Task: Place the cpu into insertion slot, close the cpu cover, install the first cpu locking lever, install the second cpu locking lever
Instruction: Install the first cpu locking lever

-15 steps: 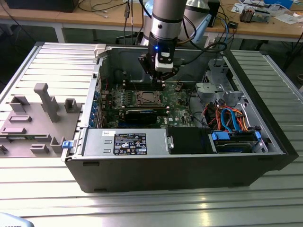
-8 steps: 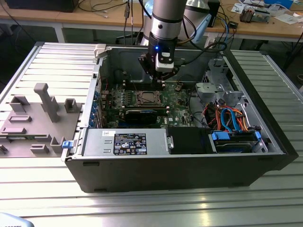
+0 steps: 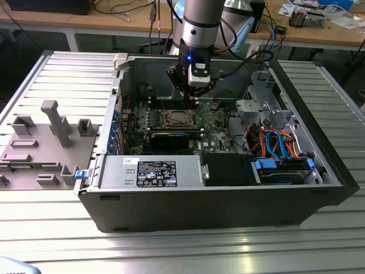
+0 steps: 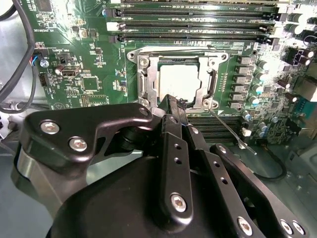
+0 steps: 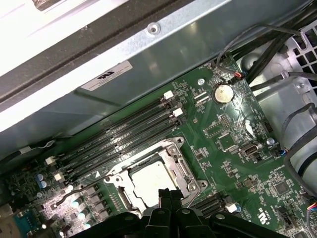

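Note:
The cpu (image 4: 181, 82) (image 5: 148, 182), with its silver-grey top, lies flat in the insertion slot (image 3: 177, 119) on the green board. The cpu cover (image 4: 213, 79) (image 5: 183, 171) is folded down around it as a silvery frame. One thin locking lever (image 4: 230, 134) (image 5: 74, 192) sticks out loose from a corner of the socket. A second lever (image 4: 188, 49) lies along the socket's edge. My gripper (image 4: 171, 100) (image 5: 171, 194) (image 3: 195, 98) hovers just over the socket's edge beside the cpu, black fingers shut together and holding nothing.
Long black memory slots (image 4: 198, 22) run beside the socket. A black card (image 3: 168, 138), the power supply (image 3: 151, 171) and a bundle of cables (image 3: 274, 142) fill the case around it. A grey fixture plate (image 3: 45, 142) lies outside the case at the exterior view's left.

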Motion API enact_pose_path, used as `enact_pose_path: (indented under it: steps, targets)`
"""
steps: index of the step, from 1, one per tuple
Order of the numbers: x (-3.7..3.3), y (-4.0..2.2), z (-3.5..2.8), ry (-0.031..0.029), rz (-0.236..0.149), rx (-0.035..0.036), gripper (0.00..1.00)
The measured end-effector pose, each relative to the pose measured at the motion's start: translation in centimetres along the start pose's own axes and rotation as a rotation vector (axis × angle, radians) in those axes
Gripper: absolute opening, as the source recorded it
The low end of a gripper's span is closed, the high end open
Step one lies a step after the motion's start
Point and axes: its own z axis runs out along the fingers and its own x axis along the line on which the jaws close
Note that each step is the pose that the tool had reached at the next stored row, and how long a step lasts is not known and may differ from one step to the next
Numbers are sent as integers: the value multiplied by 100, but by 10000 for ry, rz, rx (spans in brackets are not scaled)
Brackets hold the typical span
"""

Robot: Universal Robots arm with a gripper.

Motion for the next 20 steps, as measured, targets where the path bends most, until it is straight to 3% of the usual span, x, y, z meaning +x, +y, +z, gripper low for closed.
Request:
enact_pose_path:
  steps: [20]
  targets:
    - [0,0,0,-6,-443,22,11]
